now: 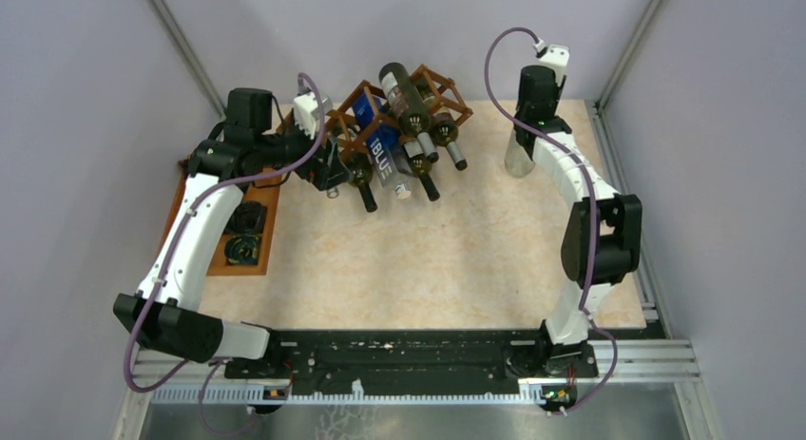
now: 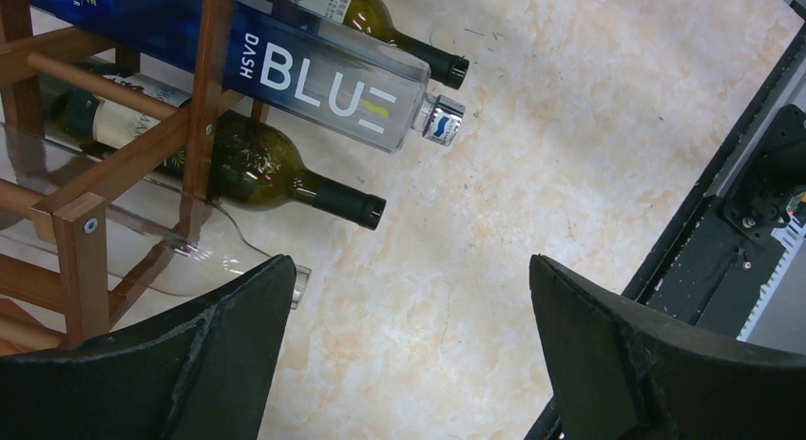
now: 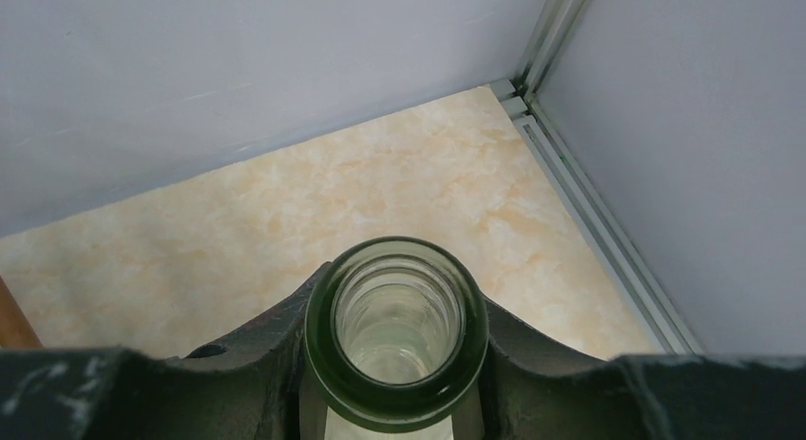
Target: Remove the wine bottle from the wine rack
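The reddish-brown wooden wine rack (image 1: 432, 90) stands at the table's back middle with several bottles lying in it, necks toward me. My right gripper (image 1: 528, 128) is right of the rack, shut on the neck of an upright pale green wine bottle (image 1: 516, 161) standing on the table. The right wrist view shows its open mouth (image 3: 395, 331) between my fingers (image 3: 238, 364). My left gripper (image 1: 332, 180) is open and empty at the rack's left end. The left wrist view shows the rack (image 2: 81, 221), a blue bottle (image 2: 314, 74), a dark green bottle (image 2: 271, 169) and a clear bottle (image 2: 204, 255) beside my left finger (image 2: 219, 354).
A flat orange-brown compartment tray (image 1: 268, 212) lies at the left edge under my left arm, with dark round items in it. Grey walls close in the back and sides. A metal rail (image 3: 589, 212) runs along the right table edge.
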`<action>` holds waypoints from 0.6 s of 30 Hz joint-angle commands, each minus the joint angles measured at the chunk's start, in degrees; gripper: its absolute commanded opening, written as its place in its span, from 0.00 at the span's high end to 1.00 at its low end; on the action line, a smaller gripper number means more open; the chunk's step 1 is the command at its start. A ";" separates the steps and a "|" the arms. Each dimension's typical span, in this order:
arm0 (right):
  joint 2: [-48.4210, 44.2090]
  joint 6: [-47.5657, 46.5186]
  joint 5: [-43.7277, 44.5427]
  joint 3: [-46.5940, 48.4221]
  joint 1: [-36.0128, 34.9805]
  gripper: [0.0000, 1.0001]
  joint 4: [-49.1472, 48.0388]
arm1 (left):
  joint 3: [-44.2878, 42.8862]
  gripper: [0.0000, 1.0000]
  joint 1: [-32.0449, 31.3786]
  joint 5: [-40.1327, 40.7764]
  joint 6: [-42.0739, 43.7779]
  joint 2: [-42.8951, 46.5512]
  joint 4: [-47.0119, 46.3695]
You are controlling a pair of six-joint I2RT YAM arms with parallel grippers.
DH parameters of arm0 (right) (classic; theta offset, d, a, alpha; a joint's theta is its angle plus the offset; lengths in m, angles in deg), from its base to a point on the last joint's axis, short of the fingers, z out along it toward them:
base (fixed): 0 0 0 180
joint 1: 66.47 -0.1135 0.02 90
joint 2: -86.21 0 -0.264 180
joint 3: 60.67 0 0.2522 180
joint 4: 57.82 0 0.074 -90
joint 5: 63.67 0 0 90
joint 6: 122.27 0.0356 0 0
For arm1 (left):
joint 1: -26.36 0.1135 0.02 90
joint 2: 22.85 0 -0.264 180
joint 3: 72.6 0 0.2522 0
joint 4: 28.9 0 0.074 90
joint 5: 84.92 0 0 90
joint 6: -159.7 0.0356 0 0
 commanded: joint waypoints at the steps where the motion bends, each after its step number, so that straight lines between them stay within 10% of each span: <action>1: -0.48 -1.04 1.54 4.59 0.20 1.00 -12.51 | -1.82 0.01 -0.09 -1.16 -0.02 -0.21 0.06; 15: 0.51 -1.12 2.17 2.12 0.20 1.00 -16.58 | -0.92 0.01 -0.09 -0.60 0.22 0.49 -0.89; 18: -0.61 -0.84 1.17 1.33 0.20 0.78 -15.47 | -0.79 0.01 -0.09 -0.37 0.20 0.77 -1.04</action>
